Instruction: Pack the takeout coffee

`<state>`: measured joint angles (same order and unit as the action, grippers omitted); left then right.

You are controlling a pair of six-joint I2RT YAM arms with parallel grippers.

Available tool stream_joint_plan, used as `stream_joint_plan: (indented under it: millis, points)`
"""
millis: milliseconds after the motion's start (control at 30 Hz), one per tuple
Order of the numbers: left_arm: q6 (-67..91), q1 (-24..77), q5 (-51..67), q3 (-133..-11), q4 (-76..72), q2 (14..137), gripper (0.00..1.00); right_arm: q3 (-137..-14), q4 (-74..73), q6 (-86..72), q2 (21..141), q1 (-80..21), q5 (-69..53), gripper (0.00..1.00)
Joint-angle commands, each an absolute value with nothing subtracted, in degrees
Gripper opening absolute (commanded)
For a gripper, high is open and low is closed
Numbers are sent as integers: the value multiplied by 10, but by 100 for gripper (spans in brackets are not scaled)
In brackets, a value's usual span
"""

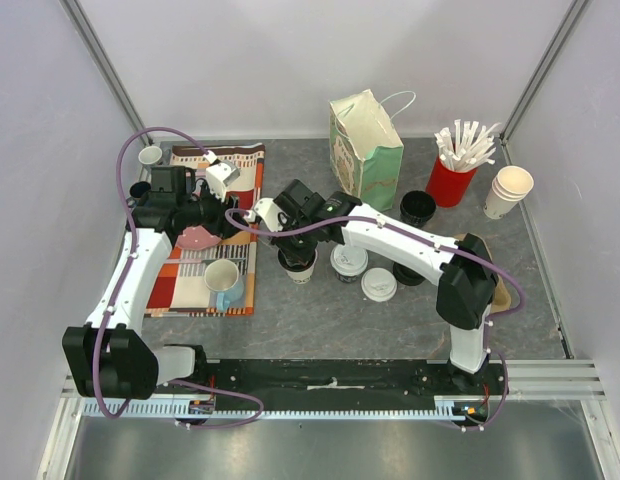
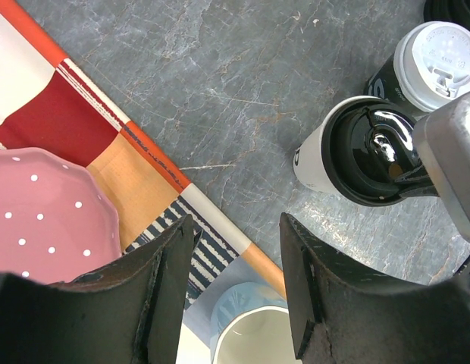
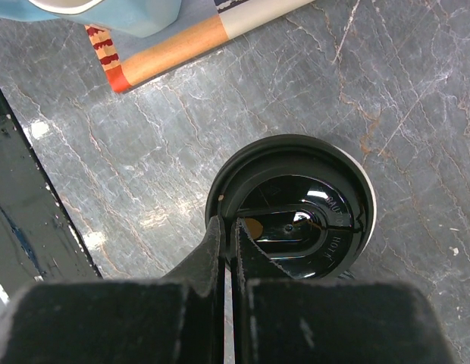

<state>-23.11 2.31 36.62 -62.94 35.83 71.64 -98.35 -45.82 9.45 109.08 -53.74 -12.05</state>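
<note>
A white-walled paper cup (image 2: 311,161) topped with a glossy black sip lid (image 3: 318,201) stands on the grey table just right of the striped cloth; it also shows in the top view (image 1: 299,266). My right gripper (image 3: 229,224) is shut just above that black lid, straight above the cup (image 1: 292,247). A cup with a round white sip lid stands just right of it, and a loose white lid lies nearer the front; the capped cup shows in the left wrist view (image 2: 440,61). My left gripper (image 2: 236,227) is open and empty above the cloth (image 1: 212,216).
A pale green paper bag (image 1: 368,148) stands open at the back. A lidless black cup (image 1: 417,207), a red cup of white sticks (image 1: 452,182) and stacked paper cups (image 1: 508,190) are at the back right. The cloth (image 1: 180,285) holds a pink plate (image 1: 197,238) and a blue mug (image 1: 223,282).
</note>
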Motion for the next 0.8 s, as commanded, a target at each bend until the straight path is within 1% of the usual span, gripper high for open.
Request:
stream_joint_plan:
  millis: [0, 167, 467, 767]
  points:
    - [-220, 19, 390, -645, 341, 722, 56, -1027, -484, 100, 1091, -543, -98, 0]
    - [-221, 19, 393, -647, 342, 722, 56, -1046, -506, 109, 1092, -556, -84, 0]
    - [-224, 19, 396, -647, 344, 719, 56, -1034, -512, 125, 1106, -555, -68, 0]
    - [-228, 19, 398, -647, 345, 722, 56, -1034, -512, 130, 1120, -555, -82, 0]
